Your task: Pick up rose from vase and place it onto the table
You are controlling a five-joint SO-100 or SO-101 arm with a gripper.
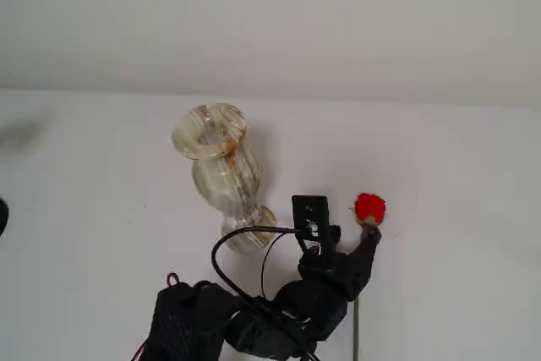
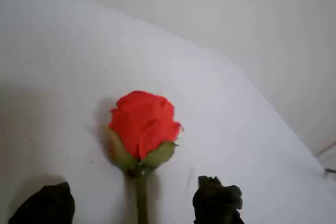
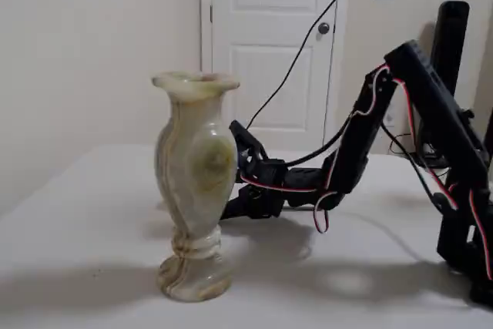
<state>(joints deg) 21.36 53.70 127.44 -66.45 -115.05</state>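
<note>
The rose [image 2: 142, 124] lies flat on the white table [image 2: 58, 72], red bud pointing away from the wrist camera and its stem running back between my fingers. My gripper [image 2: 131, 203] is open; its dark fingertips [image 2: 215, 200] stand well apart on either side of the stem without touching it. From above, the rose [image 1: 369, 207] rests to the right of the vase [image 1: 221, 171], with the gripper [image 1: 349, 241] just behind the bud. The marbled vase [image 3: 192, 182] stands upright and holds nothing, and from the side it hides the rose and part of the gripper [image 3: 235, 182].
The table's far edge [image 2: 247, 77] meets a pale wall just beyond the rose. A black cable [image 1: 245, 238] loops from the arm close to the vase's foot. A white door [image 3: 269, 44] stands behind the table. A dark object [image 1: 2, 216] sits at the left edge.
</note>
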